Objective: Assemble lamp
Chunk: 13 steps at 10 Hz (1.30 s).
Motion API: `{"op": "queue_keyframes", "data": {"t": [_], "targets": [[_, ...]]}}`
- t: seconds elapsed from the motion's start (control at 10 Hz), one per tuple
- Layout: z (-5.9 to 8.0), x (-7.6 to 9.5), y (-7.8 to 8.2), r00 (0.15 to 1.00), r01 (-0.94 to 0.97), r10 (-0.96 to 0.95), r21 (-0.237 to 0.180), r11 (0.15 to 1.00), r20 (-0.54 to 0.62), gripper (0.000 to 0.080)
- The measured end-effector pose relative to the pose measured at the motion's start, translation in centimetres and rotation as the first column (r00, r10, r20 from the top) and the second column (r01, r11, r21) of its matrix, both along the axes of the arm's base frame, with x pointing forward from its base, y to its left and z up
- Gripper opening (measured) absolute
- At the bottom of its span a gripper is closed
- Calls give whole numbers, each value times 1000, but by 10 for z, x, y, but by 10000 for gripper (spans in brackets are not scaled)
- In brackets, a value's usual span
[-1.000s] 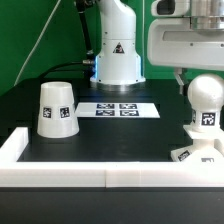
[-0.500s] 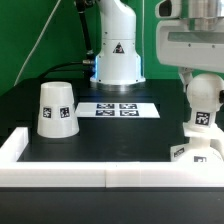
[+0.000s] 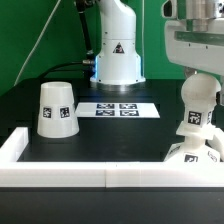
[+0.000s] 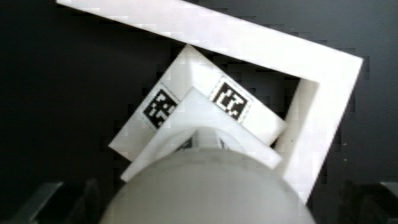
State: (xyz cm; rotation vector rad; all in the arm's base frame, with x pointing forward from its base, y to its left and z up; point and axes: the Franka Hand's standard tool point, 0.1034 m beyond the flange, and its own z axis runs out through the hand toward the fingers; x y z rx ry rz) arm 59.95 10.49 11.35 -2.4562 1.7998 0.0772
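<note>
One shade (image 3: 56, 108), one bulb (image 3: 198, 108) and one base block (image 3: 190, 154) are counted on the black worktop (image 3: 110, 135). The shade is stood upright near the exterior view's left edge. The bulb stands upright in the base block (image 4: 199, 112), at the front corner on the exterior view's right.

White shade (image 3: 56, 108), bulb (image 3: 200, 103) and base (image 4: 199, 110) carry black-and-white square tags.
</note>
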Motion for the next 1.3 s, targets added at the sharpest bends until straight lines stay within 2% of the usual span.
{"op": "queue_keyframes", "data": {"t": [0.3, 0.5, 0.7, 0.8, 0.9, 1.1, 1.2, 1.3], "targets": [[0, -1, 2, 999, -33, 33, -3, 999, 1, 699], [4, -11, 12, 985, -169, 169, -6, 986, -10, 699], [7, -24, 23, 938, -346, 345, -25, 938, -45, 699], [6, -33, 25, 928, -372, 371, -22, 928, -45, 699], [7, -36, 23, 955, -298, 298, -5, 955, -5, 699], [5, -38, 23, 952, -306, 306, -5, 952, -8, 699], [5, -39, 24, 943, -331, 331, -8, 943, -12, 699], [6, -48, 25, 894, -446, 444, -26, 895, -54, 699]]}}
